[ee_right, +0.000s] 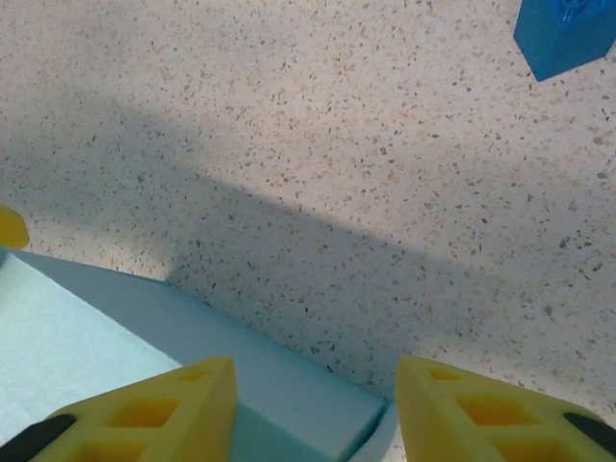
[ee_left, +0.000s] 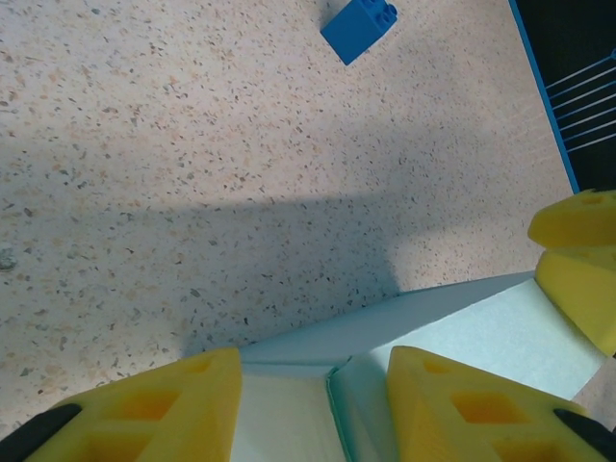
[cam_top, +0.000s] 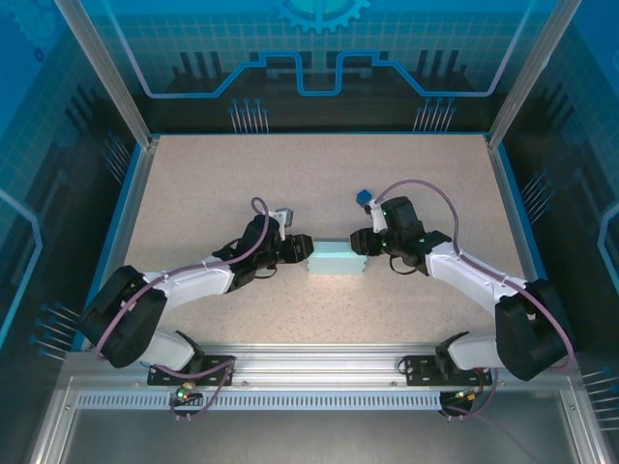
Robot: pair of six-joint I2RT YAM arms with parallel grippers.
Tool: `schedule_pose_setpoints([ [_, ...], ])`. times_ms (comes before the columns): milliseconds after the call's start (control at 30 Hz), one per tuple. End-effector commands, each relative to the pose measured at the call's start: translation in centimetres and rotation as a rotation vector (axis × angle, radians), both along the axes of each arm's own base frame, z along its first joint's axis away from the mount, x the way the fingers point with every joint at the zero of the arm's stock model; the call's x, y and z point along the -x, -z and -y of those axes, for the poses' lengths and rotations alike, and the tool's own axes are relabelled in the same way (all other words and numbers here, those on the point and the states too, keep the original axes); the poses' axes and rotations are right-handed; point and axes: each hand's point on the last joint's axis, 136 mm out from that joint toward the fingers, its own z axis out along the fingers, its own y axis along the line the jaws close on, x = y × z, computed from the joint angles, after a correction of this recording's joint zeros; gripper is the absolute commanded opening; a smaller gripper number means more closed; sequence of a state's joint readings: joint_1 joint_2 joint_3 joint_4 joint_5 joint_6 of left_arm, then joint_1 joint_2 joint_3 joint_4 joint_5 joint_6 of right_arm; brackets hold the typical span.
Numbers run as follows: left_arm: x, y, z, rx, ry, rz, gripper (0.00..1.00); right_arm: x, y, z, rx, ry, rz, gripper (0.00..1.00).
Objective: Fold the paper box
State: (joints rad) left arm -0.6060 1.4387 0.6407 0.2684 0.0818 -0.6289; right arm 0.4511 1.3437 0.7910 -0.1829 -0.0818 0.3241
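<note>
1. The bench [cam_top: 319, 174] is a flat, matte slab, beige with dark speckles. A small dark blue studded cube [ee_left: 358, 27] sits on it, apart from the box.
2. The paper box [cam_top: 334, 258] is thin pale sky-blue card. It is a low rectangle with crisp creases, lying mid-bench between my arms.
3. My left pincer [ee_left: 313, 385] has yellow wedge fingers that straddle one end of the box. I cannot tell if they press the card.
4. My right pincer [ee_right: 316, 385] stands apart over the other end's corner.

arms [cam_top: 193, 282]: white-black shells | cables [cam_top: 418, 183]: lilac | end effector fingers [ee_left: 462, 404]: yellow
</note>
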Motion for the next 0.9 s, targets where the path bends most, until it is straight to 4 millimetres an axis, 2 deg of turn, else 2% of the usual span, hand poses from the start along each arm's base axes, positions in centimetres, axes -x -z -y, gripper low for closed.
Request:
schedule_pose_setpoints([
  [0,7.1,9.7,-4.0,-0.297,0.056,-0.332,0.45,-0.3,-1.5,-0.6,-0.015,-0.058,-0.018,0.49],
  [67,6.7,9.3,-3.9,-0.296,0.053,-0.32,0.46,-0.9,-2.8,-1.0,-0.031,-0.068,-0.002,0.49],
  [133,6.5,9.0,-3.7,-0.296,0.052,-0.311,0.46,-0.8,-3.1,-0.9,-0.03,-0.072,-0.005,0.49],
  [300,6.2,8.2,-3.5,-0.317,0.05,-0.284,0.47,0.8,-3.1,0.5,-0.04,-0.058,-0.035,0.51],
  [467,5.9,7.8,-3.1,-0.314,0.058,-0.276,0.47,3.0,-1.5,1.7,-0.066,-0.043,-0.102,0.54],
  [667,5.8,7.4,-2.7,-0.315,0.066,-0.272,0.47,3.8,0.3,2.7,-0.084,-0.019,-0.151,0.53],
  [867,5.8,7.1,-2.5,-0.31,0.069,-0.27,0.49,4.6,2.2,2.5,-0.115,-0.018,-0.211,0.47],
])
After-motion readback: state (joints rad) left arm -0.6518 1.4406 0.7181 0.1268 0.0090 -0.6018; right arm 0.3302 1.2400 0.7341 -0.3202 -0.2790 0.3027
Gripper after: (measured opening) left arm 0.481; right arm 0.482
